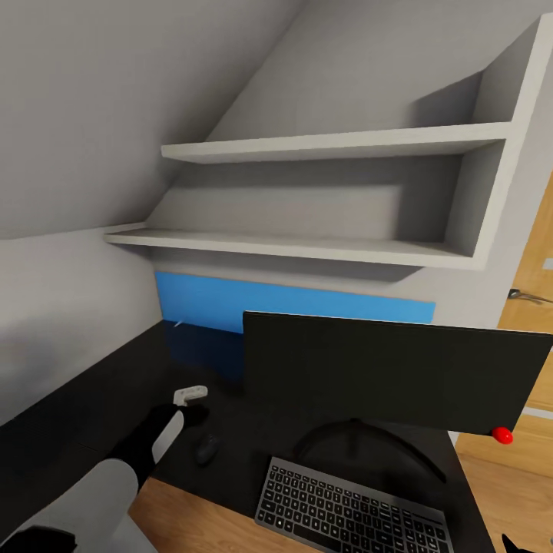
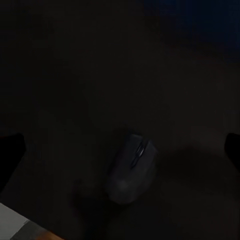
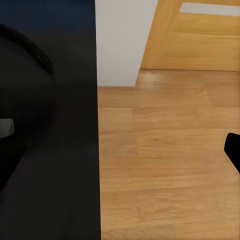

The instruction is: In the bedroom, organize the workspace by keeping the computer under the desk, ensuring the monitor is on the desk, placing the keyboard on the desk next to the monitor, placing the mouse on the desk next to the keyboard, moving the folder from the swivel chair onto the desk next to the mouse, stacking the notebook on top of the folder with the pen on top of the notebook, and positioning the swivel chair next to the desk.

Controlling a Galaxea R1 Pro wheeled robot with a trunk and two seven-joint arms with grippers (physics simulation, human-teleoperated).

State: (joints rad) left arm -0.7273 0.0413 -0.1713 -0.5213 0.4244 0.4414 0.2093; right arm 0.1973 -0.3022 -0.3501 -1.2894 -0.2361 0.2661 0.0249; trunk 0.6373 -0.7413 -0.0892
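a home attic bedroom workspace: sloped grey ceiling (image 1: 92, 100), white wall shelves (image 1: 322, 142), oak door (image 1: 534, 276), monitor (image 1: 384, 369) and keyboard (image 1: 349, 511) on a black surface (image 1: 77, 430).

Glossy black desk (image 1: 92, 415) top mirrors the smooth blue back panel (image 1: 292, 306). Matt dark plastic covers the mouse (image 1: 206, 448) and keyboard (image 1: 349, 511). Floor (image 3: 170, 160) and door (image 3: 200, 35) show light wood grain; shelves (image 1: 307, 246) matt white.

black desk (image 3: 50, 165) edge, wood floor (image 3: 165, 160), door (image 3: 200, 35)

On the glossy black worktop (image 1: 92, 407), the wide black-screened monitor (image 1: 392, 369) stands upright; the slim dark grey keyboard (image 1: 349, 511) lies before it, the small, seemingly dark grey oval mouse (image 1: 205, 448) just left.
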